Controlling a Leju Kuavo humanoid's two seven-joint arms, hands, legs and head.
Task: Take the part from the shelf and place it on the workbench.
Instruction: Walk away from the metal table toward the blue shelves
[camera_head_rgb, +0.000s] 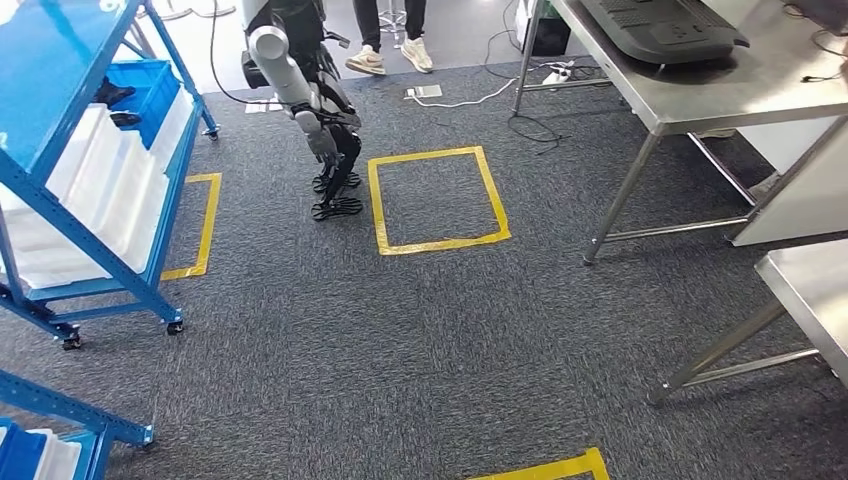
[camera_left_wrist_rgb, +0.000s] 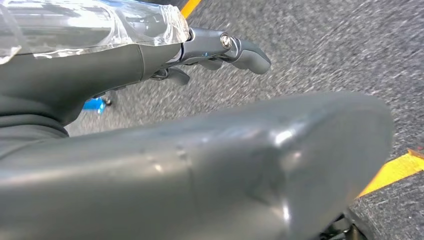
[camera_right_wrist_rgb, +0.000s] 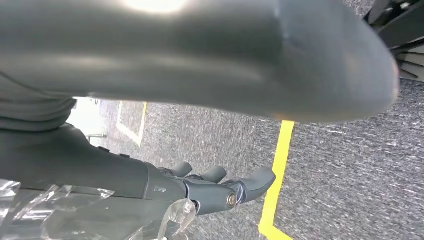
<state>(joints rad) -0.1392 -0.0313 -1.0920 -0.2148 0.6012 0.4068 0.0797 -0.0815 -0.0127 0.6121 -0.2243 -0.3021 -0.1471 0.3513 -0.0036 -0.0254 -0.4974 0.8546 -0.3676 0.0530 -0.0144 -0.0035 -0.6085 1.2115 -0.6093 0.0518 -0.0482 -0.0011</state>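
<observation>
1. Shelf (camera_head_rgb: 60, 60), far left of the yellow tape square (camera_head_rgb: 438, 200): blue painted metal frame on small castors, level tiers holding smooth white plastic bins (camera_head_rgb: 110, 190) and one blue bin (camera_head_rgb: 150, 85)
2. Part (camera_head_rgb: 113, 93): a small dark piece lying in the blue bin, left of and beyond the tape square; its shape is too small to make out
3. Left hand (camera_left_wrist_rgb: 125, 65): matt dark grey, released and holding nothing; the darker fingers (camera_left_wrist_rgb: 245, 50) reach out almost straight with tips slightly curled, the thick smooth thumb (camera_left_wrist_rgb: 225, 165) lies apart from them, and crinkled clear film (camera_left_wrist_rgb: 90, 25) wraps the wrist; it hangs over rough grey carpet
4. Second robot (camera_head_rgb: 305, 95): just left of the tape square, silver arm hanging, black legs and feet on the carpet
5. Person (camera_head_rgb: 385, 55): beyond the tape square; dark trousers and pale trainers are in frame
6. Right hand (camera_right_wrist_rgb: 100, 175): same grey casing and clear film (camera_right_wrist_rgb: 75, 215), fingers (camera_right_wrist_rgb: 260, 180) spread loosely, grasping nothing, above carpet and a yellow line
7. Workbench (camera_head_rgb: 740, 90): right of the tape square, brushed steel top on slim steel legs, carrying a dark grey moulded panel (camera_head_rgb: 665, 30)
8. No writing can be read anywhere
</observation>
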